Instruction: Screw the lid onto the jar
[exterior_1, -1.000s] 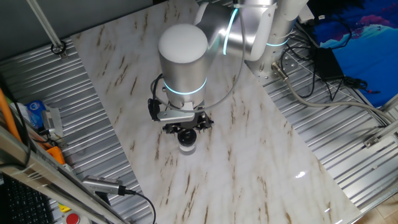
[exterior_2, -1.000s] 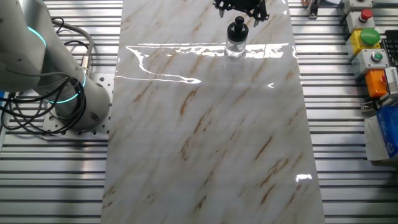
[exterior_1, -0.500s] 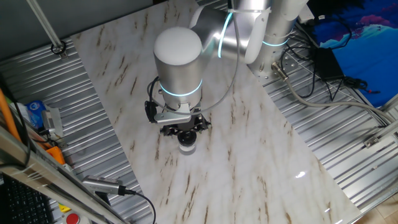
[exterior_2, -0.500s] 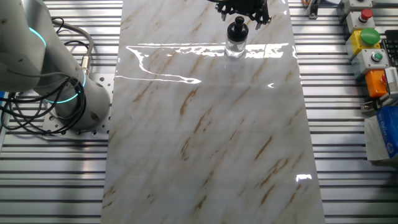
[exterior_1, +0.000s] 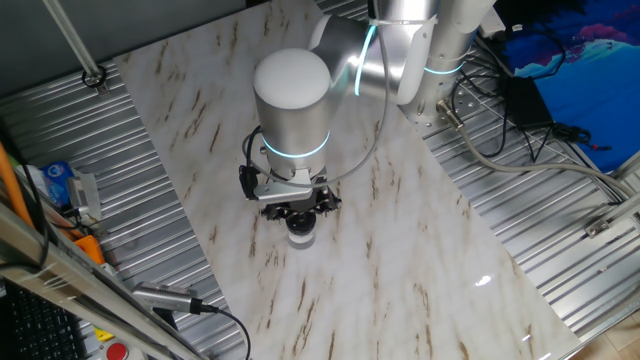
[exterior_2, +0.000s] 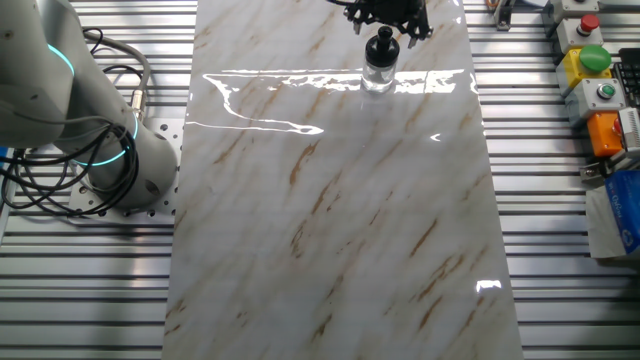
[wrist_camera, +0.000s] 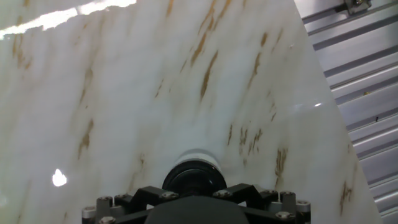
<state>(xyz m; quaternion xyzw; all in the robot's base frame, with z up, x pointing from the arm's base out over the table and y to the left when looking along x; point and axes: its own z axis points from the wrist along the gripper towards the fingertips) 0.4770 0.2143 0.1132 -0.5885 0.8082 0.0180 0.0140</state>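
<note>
From one fixed view I see the small clear glass jar (exterior_1: 300, 234) standing upright on the white marble-patterned bench (exterior_1: 400, 250), directly under the black two-finger gripper (exterior_1: 298, 208).

From the other fixed view, the small round black lid (exterior_2: 380, 42) sits on top of the jar (exterior_2: 378, 72), just below the gripper (exterior_2: 388, 14); I cannot tell whether the fingers are closed on it.

In the hand view the lid (wrist_camera: 194, 177) fills the jar's mouth, right at the gripper's base.

Lid (wrist_camera: 194, 177) sits on jar (wrist_camera: 194, 157), right below the gripper (wrist_camera: 194, 198) body. Marble tabletop (wrist_camera: 124, 93) behind; ribbed metal (wrist_camera: 357, 68) at right.
</note>
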